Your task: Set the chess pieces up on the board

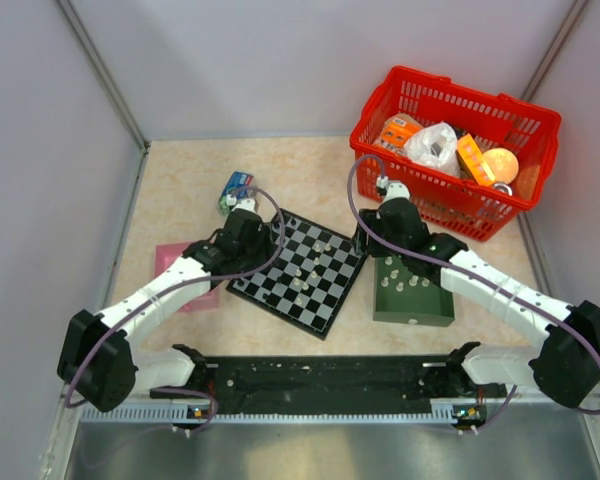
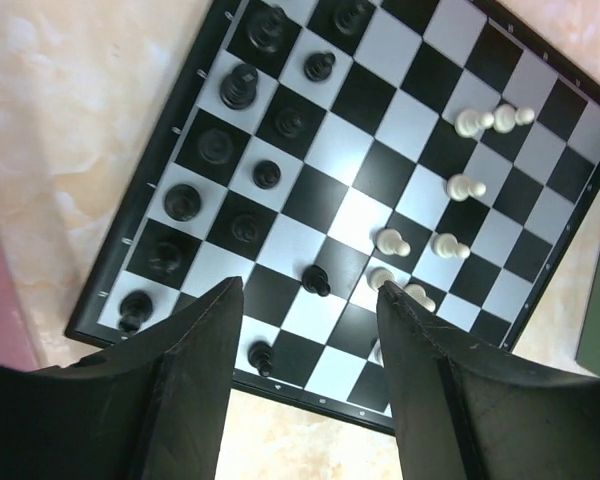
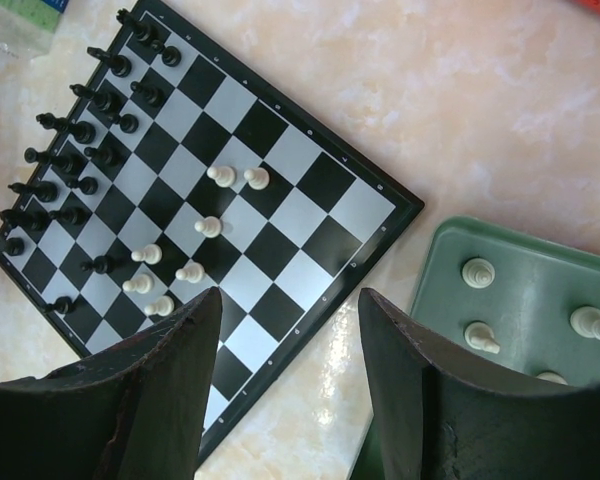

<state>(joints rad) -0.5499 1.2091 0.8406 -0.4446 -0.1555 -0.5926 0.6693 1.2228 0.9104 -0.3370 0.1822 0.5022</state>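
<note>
Board (image 1: 298,270) centre frame. Dark pieces (image 3: 80,130) mostly ranked along its left side; pale pieces (image 3: 208,226) scattered mid-board, more in green tray (image 3: 535,282). Left gripper (image 2: 310,290), right gripper (image 3: 288,297): part-open, empty. Roughly half done.

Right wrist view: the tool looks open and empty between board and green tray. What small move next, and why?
Probably shift the right tool toward the green tray and lower it over the nearest white piece. Its jaws are open and empty, several white pieces stand in the tray, and the rows of the board nearest it are bare.
</note>
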